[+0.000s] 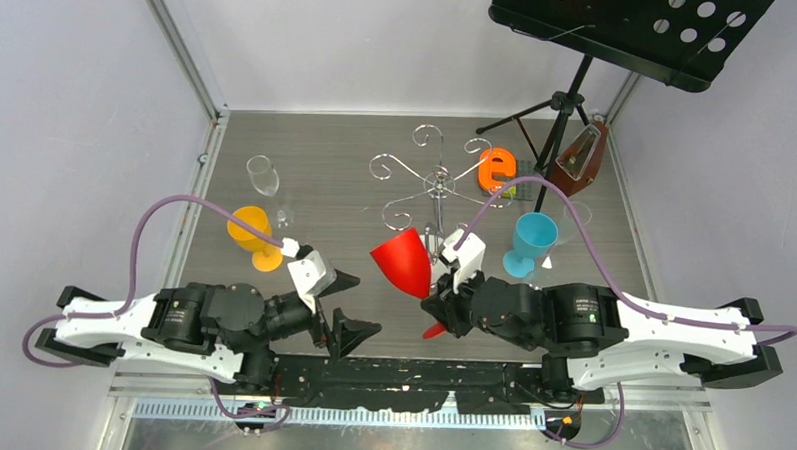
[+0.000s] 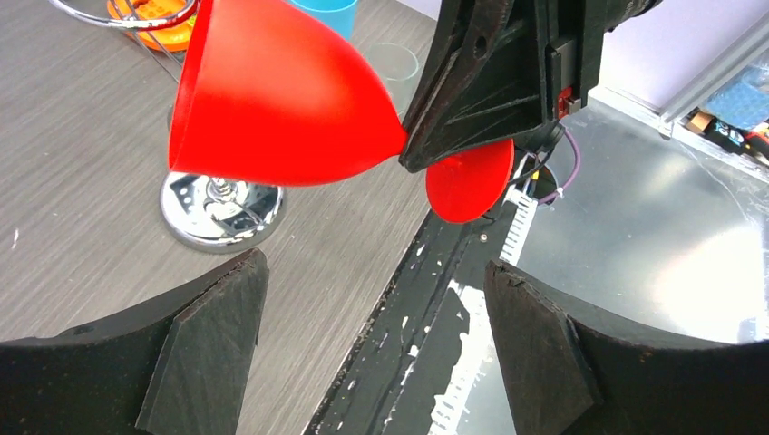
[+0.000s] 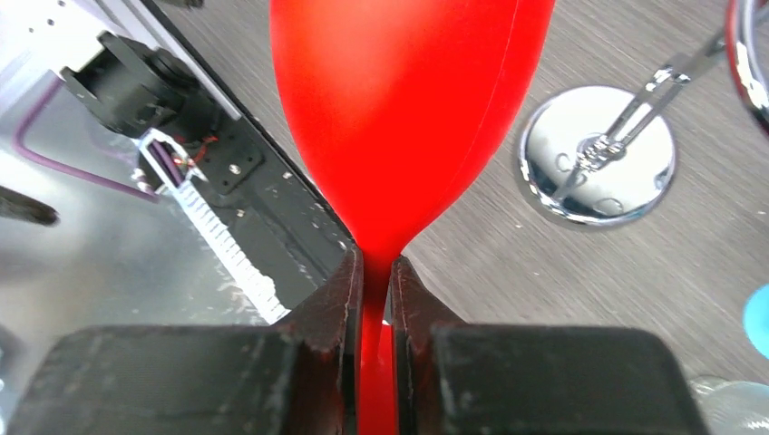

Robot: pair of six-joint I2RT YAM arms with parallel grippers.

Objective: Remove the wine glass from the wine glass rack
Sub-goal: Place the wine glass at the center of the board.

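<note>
Near the rack (image 3: pixel 598 154), tilted glossy red wine glass (image 3: pixel 408 118), stem pinched between right fingers (image 3: pixel 331 308); left fingers (image 2: pixel 209 335) apart.

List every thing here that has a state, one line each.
red wine glass, off the rack, tipped sideways, gripped by its stem.
right hand, shut on the red wine glass's stem.
left hand, open, empty.
wine glass rack, upright, no glass seen on its arms.
yellow glass, standing upright.
blue glass, standing upright.
clear glass, standing upright.
</note>
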